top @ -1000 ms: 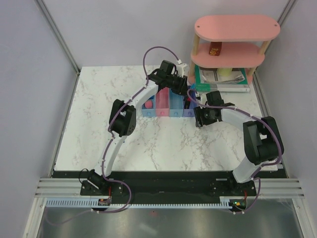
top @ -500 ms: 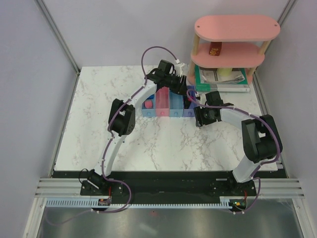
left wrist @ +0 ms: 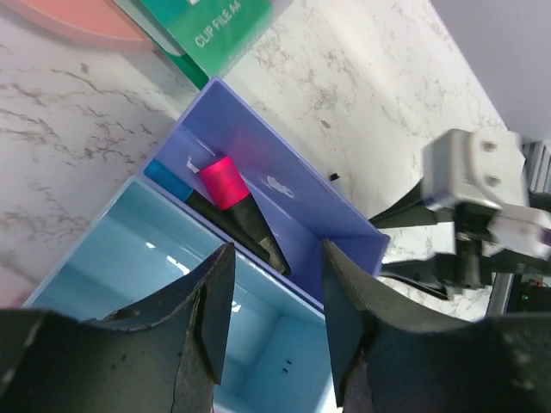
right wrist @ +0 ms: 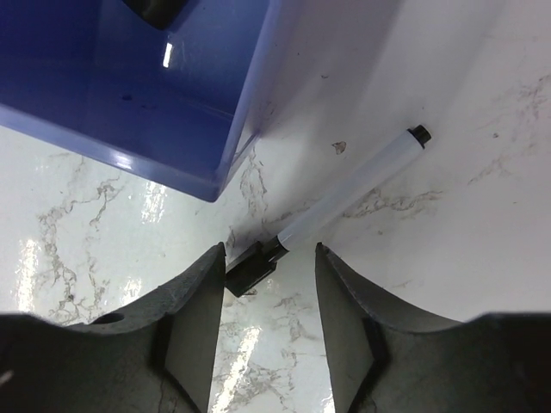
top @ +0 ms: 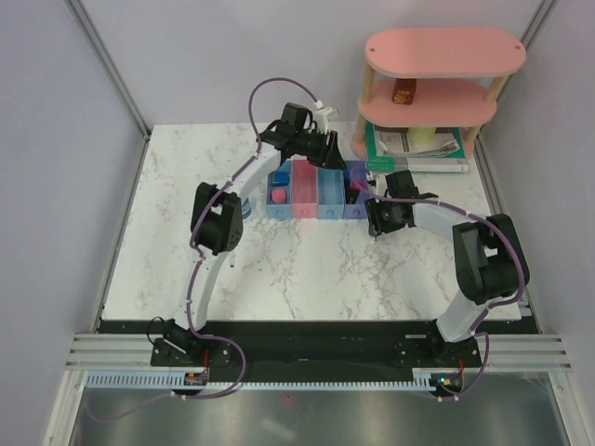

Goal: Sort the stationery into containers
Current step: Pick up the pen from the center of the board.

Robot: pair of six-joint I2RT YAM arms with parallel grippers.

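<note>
Seen from above, a marble counter carries one row of four joined bins, coloured light blue, pink, light blue and purple. The leftmost bin holds one pink eraser and one small blue piece. Behind the row stands one pink two-tier shelf with one red box on its lower tier. One green file printed "CLIP FILE A4" lies at the shelf's foot.

The left hand hovers over the bins, its fingers apart with nothing between them. Below it the purple bin holds two black-bodied markers side by side: one pink-ended highlighter and one blue-ended highlighter.

The right hand is low over the counter, just beside the purple bin's corner. Its fingers are apart, straddling the black cap of one white pen without clamping it. The pen lies flat on the counter, outside the bins
</note>
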